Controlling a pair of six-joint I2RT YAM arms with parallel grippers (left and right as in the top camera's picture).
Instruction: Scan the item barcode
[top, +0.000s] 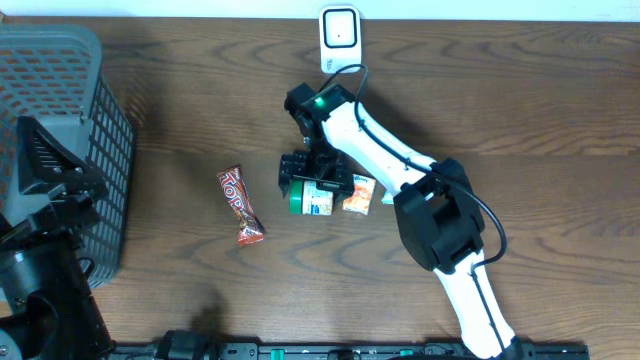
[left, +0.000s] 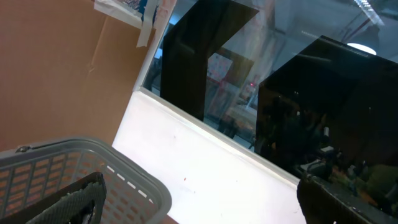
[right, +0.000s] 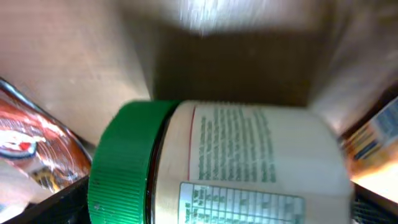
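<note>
Now your right gripper (top: 314, 188) is spread wide around the green-lidded jar (top: 320, 205), laid sideways on the table (top: 520, 100) near the far-edge scanner (top: 340, 38), probably to show its label.

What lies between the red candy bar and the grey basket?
Nothing: in the overhead view, only bare table separates the candy bar and the basket.

The tabletop (top: 540, 120) is dark brown wood grain. The jar (right: 261, 155) is cream with green print and a ribbed green lid (right: 121, 165). The candy bar (top: 240, 206) is red with white lettering, the packet (top: 359, 194) orange and white, the basket (top: 60, 60) grey lattice, the scanner (top: 340, 35) white
</note>
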